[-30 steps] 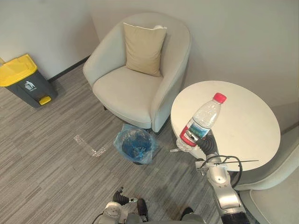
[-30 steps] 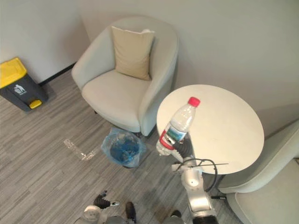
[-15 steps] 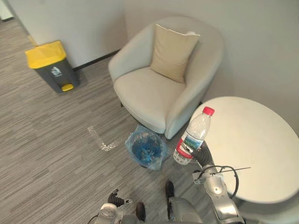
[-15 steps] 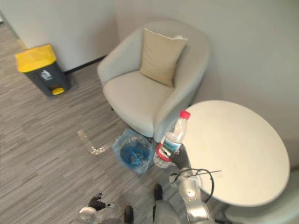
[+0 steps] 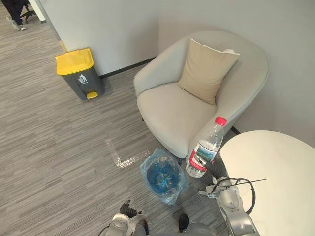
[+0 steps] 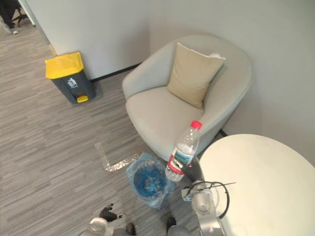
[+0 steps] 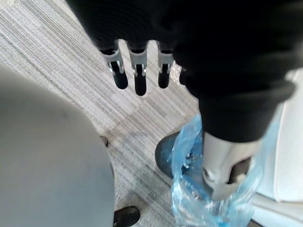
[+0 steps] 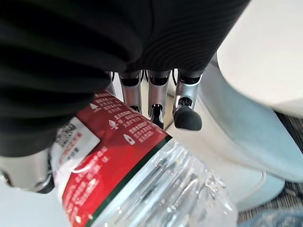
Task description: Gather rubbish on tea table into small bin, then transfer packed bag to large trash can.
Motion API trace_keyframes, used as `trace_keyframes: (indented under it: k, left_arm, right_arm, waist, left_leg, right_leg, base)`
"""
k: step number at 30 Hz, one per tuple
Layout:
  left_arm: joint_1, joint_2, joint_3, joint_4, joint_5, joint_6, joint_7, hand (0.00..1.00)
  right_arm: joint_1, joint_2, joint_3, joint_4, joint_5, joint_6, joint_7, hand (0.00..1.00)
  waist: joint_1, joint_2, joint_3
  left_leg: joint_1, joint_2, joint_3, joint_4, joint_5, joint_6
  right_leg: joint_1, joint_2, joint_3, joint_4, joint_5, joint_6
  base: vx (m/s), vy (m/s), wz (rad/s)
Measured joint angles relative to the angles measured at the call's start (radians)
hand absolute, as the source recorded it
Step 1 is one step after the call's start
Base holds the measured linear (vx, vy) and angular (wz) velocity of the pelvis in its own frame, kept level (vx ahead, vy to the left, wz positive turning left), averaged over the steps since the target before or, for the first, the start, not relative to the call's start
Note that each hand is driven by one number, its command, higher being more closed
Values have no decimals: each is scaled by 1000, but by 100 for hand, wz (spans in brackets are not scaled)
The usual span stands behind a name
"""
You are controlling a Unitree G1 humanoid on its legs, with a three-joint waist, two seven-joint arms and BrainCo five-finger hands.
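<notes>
The right arm reached up from the lower right; the right hand (image 5: pixel 213 170) stood raised, its fingers (image 8: pixel 152 97) curled round a tilted bottle (image 5: pixel 205 147). The left hand (image 7: pixel 137 78) hung low, fingers straight and relaxed.

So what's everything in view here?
armchair: one, cream, in the corner
cushion: one, beige, on the armchair
tea table: one, white, beside the armchair
small bin: one, blue-lined, floor before the armchair
large trash can: one, grey with yellow lid, by the wall
water bottle: one, clear with red cap and label, held up beside the tea table
tape mark: one, pale, floor near the small bin
person: one, dark trousers, far across the floor
right hand: one, silver, curled round the water bottle
left hand: one, silver, open, above the floor
</notes>
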Motion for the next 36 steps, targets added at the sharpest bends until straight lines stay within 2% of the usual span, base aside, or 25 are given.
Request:
trace_keyframes:
  k: [5, 7, 10, 13, 18, 24, 27, 29, 32, 36]
  left_arm:
    - [2, 3, 0, 2, -1, -1, 1, 0]
    - [4, 9, 2, 2, -6, -3, 10, 0]
    - [-45, 24, 22, -3, -46, -8, 34, 0]
    - [-99, 24, 51, -21, -92, -11, 68, 0]
    - [-166, 1, 99, -84, -174, -28, 129, 0]
    - [-260, -33, 133, -202, -260, -43, 175, 0]
    - [-311, -42, 140, -252, -287, -51, 182, 0]
    - [-347, -44, 140, -276, -298, -53, 198, 0]
    - [-384, -44, 140, -328, -321, -74, 201, 0]
    - [-418, -52, 149, -354, -337, -78, 215, 0]
  right_arm:
    - [-33, -7, 23, 106, -35, 0, -3, 100]
    - [-73, -22, 58, 164, -69, 2, -12, 100]
    - [-183, -43, 80, 238, -70, 2, -36, 100]
    - [-275, -70, 95, 280, -108, 15, -68, 100]
    - [-409, -100, 98, 264, -108, 27, -113, 100]
    - [-597, -146, 84, 211, -102, 48, -178, 100]
    - [-733, -160, 74, 219, -87, 53, -201, 100]
    - [-823, -168, 72, 256, -61, 55, -217, 100]
    - [-939, -189, 68, 304, -56, 55, -238, 100]
    - [-1020, -201, 57, 402, -25, 63, -257, 100]
  waist:
    - [6, -2, 1]
    - [8, -2, 3]
    - [11, -9, 72]
    - [28, -6, 144]
    - [55, -3, 212]
    - [76, -4, 254]
    - [83, -4, 268]
    - [90, -6, 300]
    - [105, -7, 304]
    - [108, -7, 307]
  left_leg:
    - [25, -9, 12, -55, 26, 9]
    - [-30, -9, 19, -35, 27, 10]
    - [-187, -2, 13, 80, 12, 23]
    - [-328, 7, -9, 174, 5, 33]
    - [-558, 6, -37, 295, -10, 49]
    - [-824, 24, -4, 350, 31, 65]
    - [-948, 22, -5, 360, 59, 74]
    - [-981, 21, -7, 361, 78, 77]
    - [-1070, 19, -8, 378, 82, 80]
    - [-1135, 12, -13, 410, 82, 79]
  right_leg:
    - [-13, -2, 14, 9, 0, 2]
    - [-74, -3, 26, 38, 0, 3]
    - [-213, -8, 29, 121, 0, 2]
    - [-332, -16, 11, 191, 0, 1]
    - [-550, -48, -23, 329, -19, -6]
    - [-808, -95, -71, 431, -34, -2]
    - [-931, -110, -83, 458, -21, -16]
    - [-965, -113, -85, 470, -14, -21]
    - [-1058, -126, -89, 504, -19, -26]
    - [-1125, -146, -94, 559, -43, -30]
  base:
    - [-41, 1, -9]
    - [-99, -18, -15]
    - [-179, -30, 6]
    - [-217, 6, 27]
    - [-193, 33, 23]
    - [-125, -4, 38]
    - [-39, 27, 23]
    - [8, 10, 16]
    - [22, -9, 12]
    - [25, -15, 18]
